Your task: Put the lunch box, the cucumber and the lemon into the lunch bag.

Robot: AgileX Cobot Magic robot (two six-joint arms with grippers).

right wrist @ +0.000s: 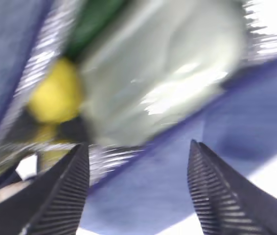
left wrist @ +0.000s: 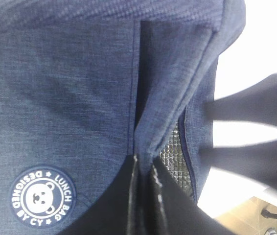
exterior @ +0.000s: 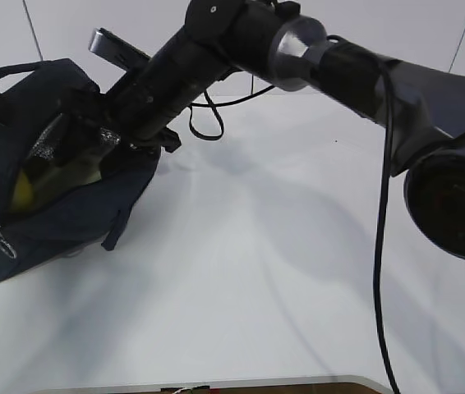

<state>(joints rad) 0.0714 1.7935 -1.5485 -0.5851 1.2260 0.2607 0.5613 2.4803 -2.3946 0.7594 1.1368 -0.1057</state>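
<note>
1. Right claw (right wrist: 138,188): fingers spread wide above the lunch bag (right wrist: 177,196), holding nothing.
2. Left claw (left wrist: 146,169): pinched shut on the bag's edge.
3. Lunch box (right wrist: 163,68), lemon (right wrist: 55,95) and cucumber (right wrist: 92,19) lie inside the bag.

Exterior camera looks down across the table; both wrist cameras sit close against the lunch bag (exterior: 52,222), upper left
</note>
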